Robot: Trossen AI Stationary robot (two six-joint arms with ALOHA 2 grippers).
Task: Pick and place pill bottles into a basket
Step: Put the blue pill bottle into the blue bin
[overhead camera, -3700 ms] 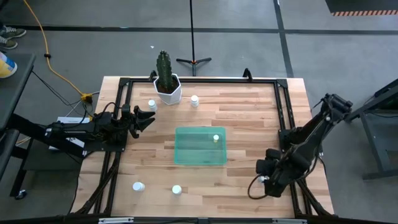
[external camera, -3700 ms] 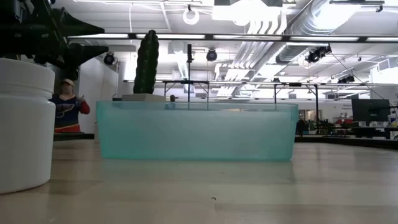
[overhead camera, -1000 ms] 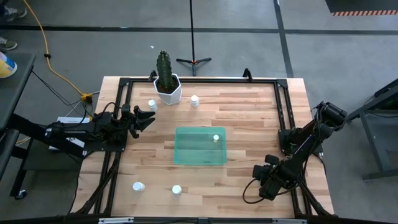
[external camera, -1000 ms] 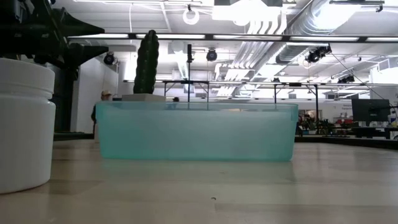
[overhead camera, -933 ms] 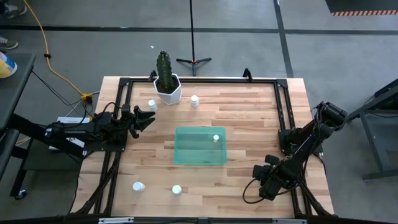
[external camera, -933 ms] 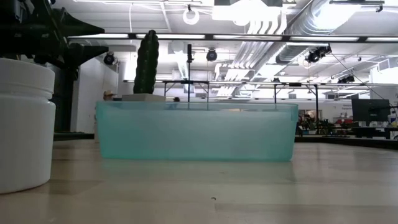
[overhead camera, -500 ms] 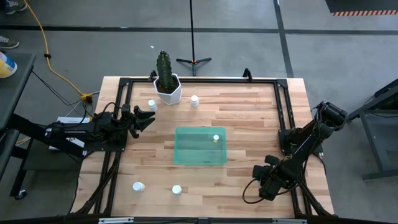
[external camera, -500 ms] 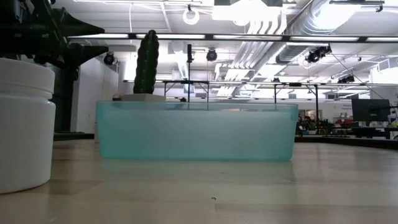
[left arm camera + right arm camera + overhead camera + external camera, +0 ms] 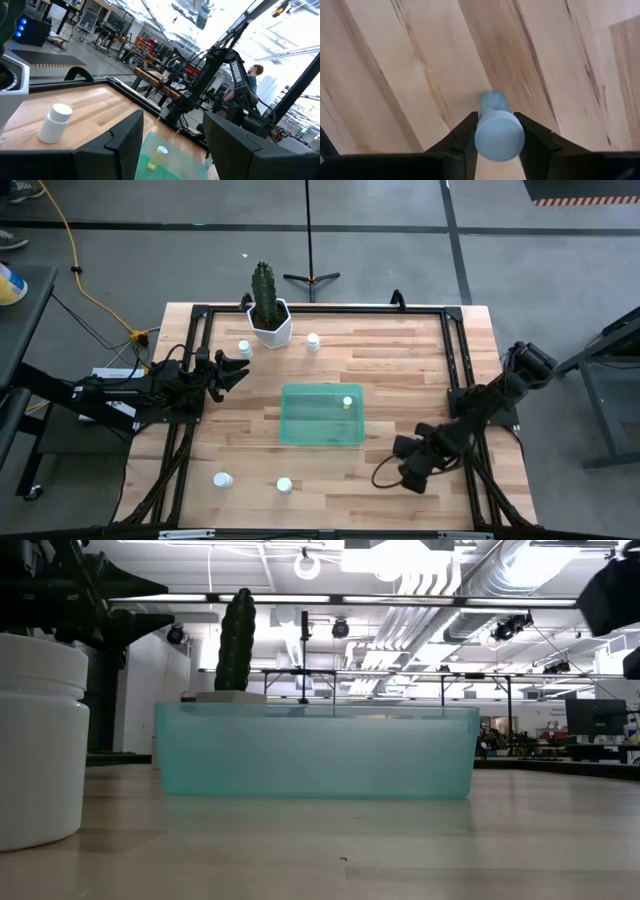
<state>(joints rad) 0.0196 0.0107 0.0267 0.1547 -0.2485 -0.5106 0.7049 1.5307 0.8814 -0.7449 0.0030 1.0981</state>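
Inside the basket (image 9: 322, 416) lies one bottle (image 9: 347, 402). Four more (image 9: 284, 485) stand on the bench (image 9: 400, 360), with the nearest cut off in the low view. Right hand (image 9: 499, 131) is clamped on another bottle (image 9: 498, 135); left hand (image 9: 236, 366) is apart.

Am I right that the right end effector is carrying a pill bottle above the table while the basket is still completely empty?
Not quite: the basket is not empty. The high view shows one pill bottle already inside it, near its far right corner. The rest stands: the right wrist view shows the right end effector shut on a white-capped bottle above the table.
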